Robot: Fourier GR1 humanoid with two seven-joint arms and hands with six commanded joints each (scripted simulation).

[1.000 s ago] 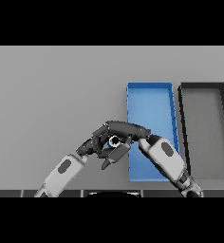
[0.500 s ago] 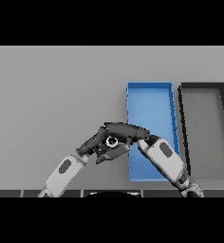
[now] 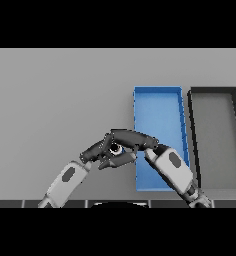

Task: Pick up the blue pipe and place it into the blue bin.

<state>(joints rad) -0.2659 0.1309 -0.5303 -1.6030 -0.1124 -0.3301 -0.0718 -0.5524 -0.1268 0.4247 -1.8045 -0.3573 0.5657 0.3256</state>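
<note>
Grey table (image 3: 50, 100), flat and matte. Shallow blue rectangular bin (image 3: 158, 92) standing right of centre, long side running away from the robot; dark grey rectangular bin (image 3: 213, 91) just beside it on the right, apart by a narrow strip of table.

Both hands met just left of the blue bin's near left wall. Left hand (image 3: 96, 151) in from lower left, dark fingers bunched, reaching toward the right hand. Right hand (image 3: 132, 139) in from lower right, forearm crossing over the near part of the blue bin, fingers stretched leftward and bent down over something small.

Blue pipe (image 3: 117, 149): only a small round end with a pale ring and black centre visible, wedged between the two hands, mostly hidden by fingers. Length and lie of the rest not readable. Seems pinched between right-hand fingers above and thumb below; left hand touching or close against it, grip not certain. Whether off the table or resting on it: cannot tell.

Step in hand, as judged: grasp stage, pipe secured or nearly so, transfer to bin not yet done. Blue bin holds nothing visible in the uncovered part.

Next move, as judged: confirm firm hold with right hand, free left hand clear, lift enough to pass the bin's left wall, carry a short way right, lower inside the blue bin, release. Risk: pipe slipping from a partial pinch; clipping the rim.
</note>
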